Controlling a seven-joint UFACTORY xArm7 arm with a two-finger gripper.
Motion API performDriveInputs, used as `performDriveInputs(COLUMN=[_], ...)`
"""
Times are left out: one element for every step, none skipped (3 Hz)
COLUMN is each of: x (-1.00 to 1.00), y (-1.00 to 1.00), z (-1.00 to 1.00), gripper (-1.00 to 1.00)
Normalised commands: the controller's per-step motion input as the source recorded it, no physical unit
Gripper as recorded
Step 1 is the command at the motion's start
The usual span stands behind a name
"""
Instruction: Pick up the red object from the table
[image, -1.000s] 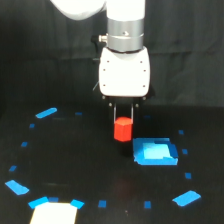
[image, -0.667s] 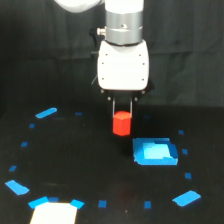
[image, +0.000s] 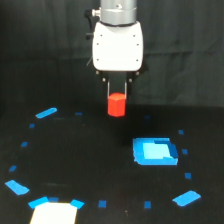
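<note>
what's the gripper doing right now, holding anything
gripper: closed on the red block, holding it above the table.

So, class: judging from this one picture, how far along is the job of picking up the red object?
Done: the gripper is shut on the red object, which hangs clear above the table, with dark space beneath it. In hand: holding it aloft, to the exterior view's left of the blue patch. Left: nothing visible remains beyond keeping hold.

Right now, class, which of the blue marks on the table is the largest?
The blue square patch, at the exterior view's right below the red object. The other blue marks are small strips and dots.
</note>
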Motion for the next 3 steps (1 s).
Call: performDriveInputs(x=[0.10, -0.09, 0.08], y=[-0.03, 0.09, 0.21], z=[1.00, 0.10, -0.13], gripper=[-0.88, -1.00, -1.00])
